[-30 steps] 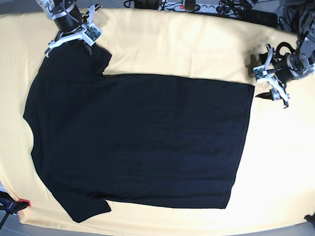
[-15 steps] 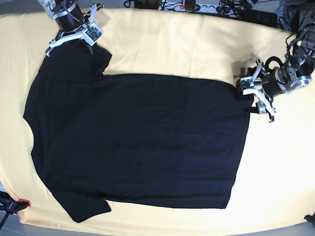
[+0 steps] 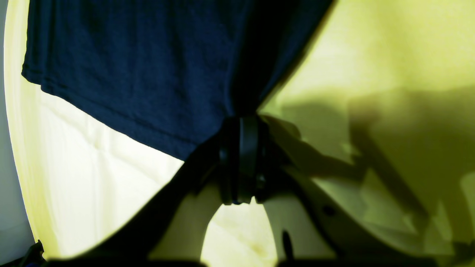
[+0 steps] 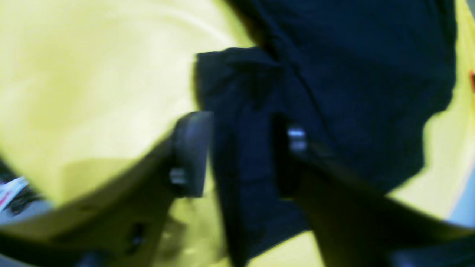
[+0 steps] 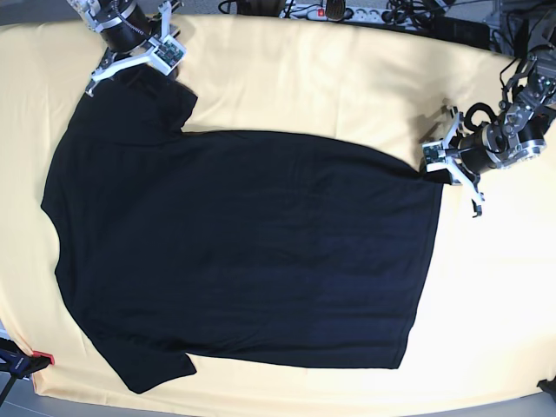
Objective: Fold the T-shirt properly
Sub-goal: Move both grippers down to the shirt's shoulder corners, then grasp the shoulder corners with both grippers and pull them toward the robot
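No brand, label or readable writing was seen on anything; only the plain black side of the T-shirt [image 5: 243, 252] was shown, spread flat on the yellow table cover [image 5: 304, 78], collar end toward the base view's left, hem toward its right. The lower left sleeve was seen near a small red tag [image 5: 43, 357] at the cover's edge, too small to read.

The left gripper [image 5: 445, 161] was seen at the upper hem corner, at the base view's right. In the left wrist view its black pads [image 3: 239, 159] were pressed together, clenched on a pinch of the T-shirt's [image 3: 148, 66] hem, with the cloth drawn into a taut ridge above them. The fingers there were mostly silhouetted.

The right gripper [image 5: 135, 68] was placed at the upper sleeve, base view's top left, partly cut off by the frame edge. The right wrist view was badly motion-blurred; its jaws were seen standing apart, released, with a fold of sleeve cloth [image 4: 245, 129] lying between them. Contact with the pads could not be made out.

Cables and a power strip [image 5: 321, 10] were partly cut off at the top edge.
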`<state>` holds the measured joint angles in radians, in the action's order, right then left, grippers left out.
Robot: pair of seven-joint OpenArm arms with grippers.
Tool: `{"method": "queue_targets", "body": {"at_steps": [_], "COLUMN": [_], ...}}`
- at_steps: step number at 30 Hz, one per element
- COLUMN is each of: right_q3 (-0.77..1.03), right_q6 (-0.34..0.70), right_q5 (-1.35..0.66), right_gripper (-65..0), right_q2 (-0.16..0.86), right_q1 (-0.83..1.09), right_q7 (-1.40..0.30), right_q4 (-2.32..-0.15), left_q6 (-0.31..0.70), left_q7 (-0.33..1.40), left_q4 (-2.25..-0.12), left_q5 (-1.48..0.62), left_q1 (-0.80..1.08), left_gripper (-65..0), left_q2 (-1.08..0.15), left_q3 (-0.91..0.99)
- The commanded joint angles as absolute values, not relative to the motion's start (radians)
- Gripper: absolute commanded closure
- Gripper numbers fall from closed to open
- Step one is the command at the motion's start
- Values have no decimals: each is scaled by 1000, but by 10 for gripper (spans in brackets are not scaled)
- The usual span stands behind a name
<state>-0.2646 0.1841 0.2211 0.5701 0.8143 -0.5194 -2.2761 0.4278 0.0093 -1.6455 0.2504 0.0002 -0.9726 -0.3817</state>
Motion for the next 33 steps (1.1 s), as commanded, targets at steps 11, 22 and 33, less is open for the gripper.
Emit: {"method": "queue_targets", "body": {"at_steps": [11,22,33], "right_q3": [-260,-260,-260], "right_q6": [190,96,-95], "right_q5": [260,383,607], "right_gripper": [-364,-344,0], "right_q2": [579,580,586], "right_q1": [818,781,781], "right_q7": [-528,-540,-625], "right_q4": [-2241,-2041,-2052], "left_q6": [418,418,444], "left_q7": [1,1,0], "left_q4": [-1656,-1656,-1691], "left_q5": [242,242,226], "left_q1": [-14,-14,-14], "left_gripper": [0,0,0], "left_q2": [-995,-995,-1012], "left_q3": [-373,-373,-373]}}
